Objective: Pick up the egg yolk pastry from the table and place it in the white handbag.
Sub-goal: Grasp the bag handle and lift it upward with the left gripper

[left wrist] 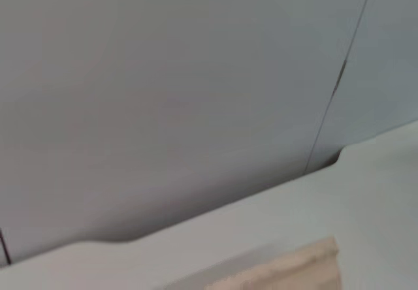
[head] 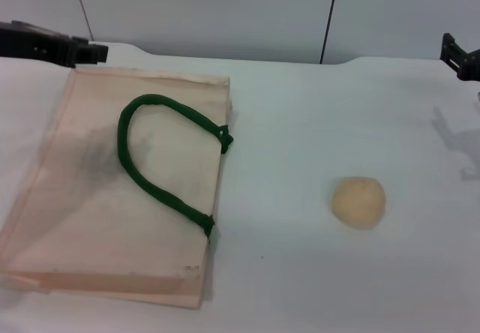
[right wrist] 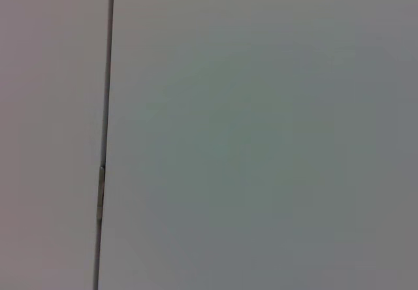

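Observation:
The egg yolk pastry (head: 359, 202), a small round pale beige ball, lies on the white table right of centre in the head view. The white handbag (head: 105, 198), a flat pale-peach tote with a dark green rope handle (head: 150, 169), lies flat on the left of the table. A corner of the bag also shows in the left wrist view (left wrist: 287, 270). My left gripper (head: 84, 50) is at the far left edge, above the bag's far corner. My right gripper (head: 459, 57) is at the far right edge, well away from the pastry. The right wrist view shows only wall.
The white table (head: 300, 123) ends at a grey panelled wall (head: 225, 10) behind. A dark vertical seam (head: 328, 18) runs down the wall.

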Robot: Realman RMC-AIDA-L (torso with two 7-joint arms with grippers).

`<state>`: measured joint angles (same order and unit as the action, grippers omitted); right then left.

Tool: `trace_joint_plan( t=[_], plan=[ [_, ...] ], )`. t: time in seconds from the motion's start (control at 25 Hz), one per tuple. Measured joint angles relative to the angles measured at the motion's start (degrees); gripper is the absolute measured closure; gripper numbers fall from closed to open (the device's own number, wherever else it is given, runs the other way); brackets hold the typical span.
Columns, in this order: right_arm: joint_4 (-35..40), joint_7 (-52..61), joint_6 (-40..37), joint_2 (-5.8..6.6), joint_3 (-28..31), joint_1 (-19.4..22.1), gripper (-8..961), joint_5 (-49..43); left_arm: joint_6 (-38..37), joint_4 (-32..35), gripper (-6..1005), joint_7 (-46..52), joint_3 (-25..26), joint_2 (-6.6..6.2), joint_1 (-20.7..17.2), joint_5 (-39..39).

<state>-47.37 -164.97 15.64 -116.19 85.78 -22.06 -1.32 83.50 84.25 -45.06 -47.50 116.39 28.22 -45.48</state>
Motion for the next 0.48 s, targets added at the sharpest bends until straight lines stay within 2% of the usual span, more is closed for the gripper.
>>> trace_joint_plan(
  t=[0.28, 0.48],
  plan=[
    [0.00, 0.01, 0.01, 0.00, -0.05, -0.04, 181, 0.00, -2.01, -5.67, 637, 0.32, 0.35, -0.04, 2.43, 4.89],
    [-0.03, 0.01, 0.01, 0.00, -0.08, -0.07, 181, 0.00, -3.80, -8.72, 637, 0.97, 0.36, 0.14, 2.89, 4.92]
  ],
)
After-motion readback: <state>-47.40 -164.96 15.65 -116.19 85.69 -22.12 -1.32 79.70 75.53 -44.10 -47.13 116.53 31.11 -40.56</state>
